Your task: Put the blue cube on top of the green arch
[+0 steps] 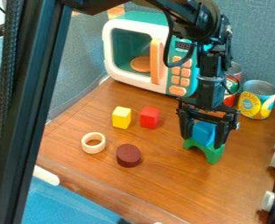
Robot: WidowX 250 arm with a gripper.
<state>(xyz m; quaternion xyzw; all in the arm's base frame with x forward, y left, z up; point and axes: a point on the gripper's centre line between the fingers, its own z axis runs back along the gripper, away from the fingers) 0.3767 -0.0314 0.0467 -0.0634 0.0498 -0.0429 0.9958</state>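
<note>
- In the camera view, the blue cube (203, 132) is right of centre, between the two fingers of the tool (202, 141), which looks open.
- The cube is directly above the green arch (207, 150); its underside seems to meet the arch's top, but whether the arch bears its weight I cannot tell.
- The arch stands upright on the tabletop (163, 188), its opening facing the lower part of the frame.
- The cube looks like painted wood or hard plastic: probably light, stiff and hard to damage, so a firm squeeze should not dent it.
- Its flat, parallel sides make the best hold. Gripping two opposite faces at mid-height should keep it level; pinching near a corner could let it twist or slip, especially if the surface is smooth.
- The arch is likely light and stiff too, and a low fingertip could nudge or tip it. If it needs moving, its solid ends would be the place to grasp.
- The placing seems nearly done. What remains, I judge, is to lift straight up without dragging on either piece.
</note>
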